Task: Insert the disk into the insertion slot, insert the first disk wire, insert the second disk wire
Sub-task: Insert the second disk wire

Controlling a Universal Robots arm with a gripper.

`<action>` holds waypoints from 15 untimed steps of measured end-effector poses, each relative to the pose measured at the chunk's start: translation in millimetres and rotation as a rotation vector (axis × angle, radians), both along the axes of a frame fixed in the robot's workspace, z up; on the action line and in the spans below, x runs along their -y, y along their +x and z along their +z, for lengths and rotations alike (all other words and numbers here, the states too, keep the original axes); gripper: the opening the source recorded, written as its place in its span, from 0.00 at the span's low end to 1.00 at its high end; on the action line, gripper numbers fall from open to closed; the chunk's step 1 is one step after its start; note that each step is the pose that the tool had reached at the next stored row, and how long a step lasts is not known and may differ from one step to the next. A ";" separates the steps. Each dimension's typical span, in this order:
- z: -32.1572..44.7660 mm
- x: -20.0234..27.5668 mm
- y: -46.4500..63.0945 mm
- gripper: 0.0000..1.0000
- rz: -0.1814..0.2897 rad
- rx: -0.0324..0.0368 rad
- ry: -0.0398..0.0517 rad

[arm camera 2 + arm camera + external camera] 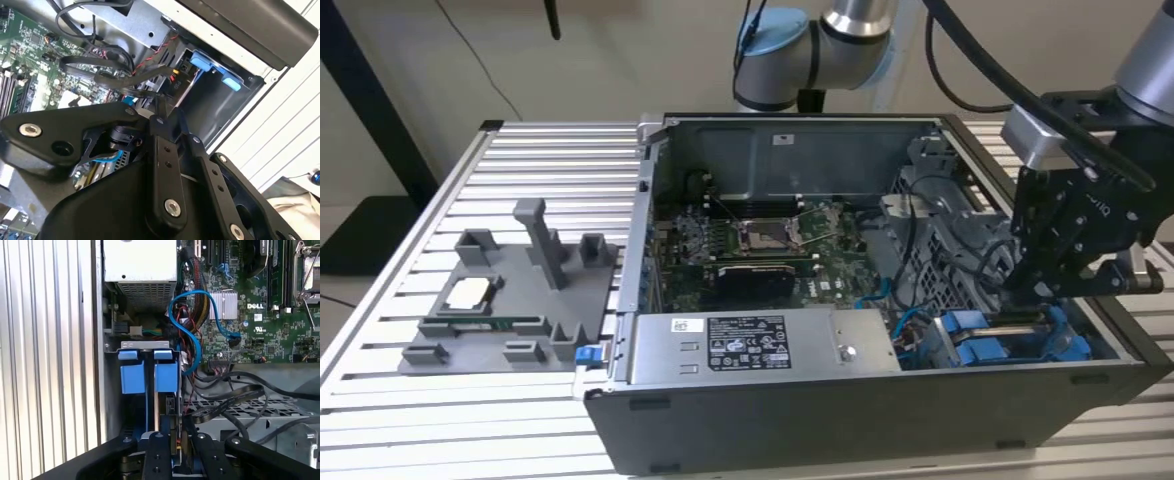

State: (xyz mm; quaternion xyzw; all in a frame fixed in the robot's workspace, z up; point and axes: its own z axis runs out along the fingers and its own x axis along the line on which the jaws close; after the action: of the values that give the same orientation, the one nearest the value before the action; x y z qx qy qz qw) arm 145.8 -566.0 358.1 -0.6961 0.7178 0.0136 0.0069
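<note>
The disk (156, 405) stands on edge in the insertion slot (145, 345) at the case's near corner on the exterior view's right. Its blue carrier (983, 347) shows there, and as two blue blocks (132, 376) in the first wrist view. My gripper (1030, 300) reaches down into the case right over that bay. The gripper (177, 452) is shut on a black disk wire connector (176, 440) with red and yellow leads, close against the disk's end. In the second wrist view a flat black wire (115, 75) runs to the gripper (150, 112), beside the slot (215, 110).
The grey labelled power-supply box (747, 345) lies along the case front, with the motherboard (761, 240) behind it. A perforated cage (947, 235) and loose black cables crowd the bay. A blue cable (197, 320) loops nearby. A grey fixture (507, 300) sits on the slatted table (520, 150).
</note>
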 end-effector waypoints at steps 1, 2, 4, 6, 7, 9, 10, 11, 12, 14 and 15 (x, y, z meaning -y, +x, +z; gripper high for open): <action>0.4 0.0 0.0 0.24 0.000 0.0000 0.0000; 0.8 0.0 0.0 0.24 0.000 0.0000 0.0000; 1.1 0.0 0.0 0.24 0.000 0.0000 0.0002; 1.9 0.0 0.0 0.24 0.000 0.0000 0.0000; 2.0 0.0 0.0 0.24 0.000 0.0000 0.0000; 2.0 0.0 0.0 0.24 0.000 0.0000 0.0000; 1.9 0.0 0.0 0.24 0.000 0.0000 0.0001; 2.0 0.0 0.0 0.24 0.000 0.0000 0.0000; 2.0 0.0 0.0 0.24 0.000 0.0000 0.0000; 2.0 0.0 0.0 0.24 0.000 0.0000 0.0000; 2.1 0.0 0.0 0.24 0.000 0.0000 -0.0001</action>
State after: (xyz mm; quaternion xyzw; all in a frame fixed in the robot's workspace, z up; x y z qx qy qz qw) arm 145.8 -566.0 360.2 -0.6961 0.7178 0.0136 0.0069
